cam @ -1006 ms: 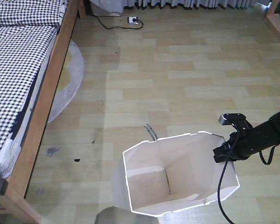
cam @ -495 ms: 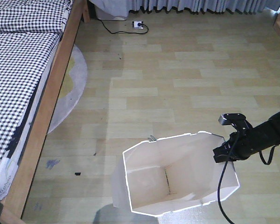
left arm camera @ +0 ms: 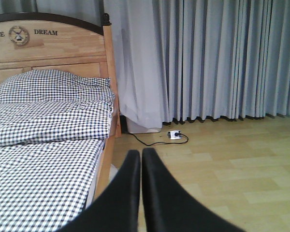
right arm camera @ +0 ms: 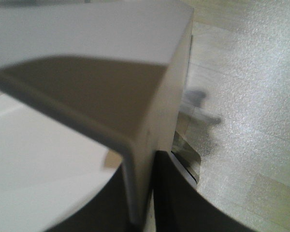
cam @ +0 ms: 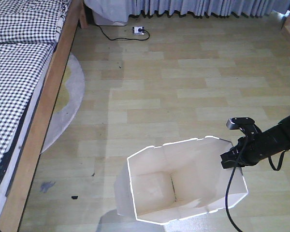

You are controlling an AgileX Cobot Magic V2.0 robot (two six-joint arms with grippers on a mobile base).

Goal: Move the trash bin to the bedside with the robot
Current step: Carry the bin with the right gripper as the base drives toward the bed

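While the right end effector [cam: 230,158] clamps the trash bin [cam: 183,186] rim, left end effector [left arm camera: 141,162] closed empty, we're mid-haul, needing a leftward swing to the bed [cam: 17,72].

Trash bin [cam: 193,166]: white, cream inside, stood upright, rim gripped by right gripper [cam: 230,159]. Bed [cam: 14,82]: gingham-covered, wooden-framed, set well apart to its left.

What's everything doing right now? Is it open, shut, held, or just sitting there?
trash bin: upright, open at the top, nothing seen inside, held by its wall.
right gripper: shut on the trash bin's wall.
left gripper: shut, holding nothing.
bed: made, checked bedding spread over it.
curtains: drawn closed.
power strip: lying on the floor, cable attached.
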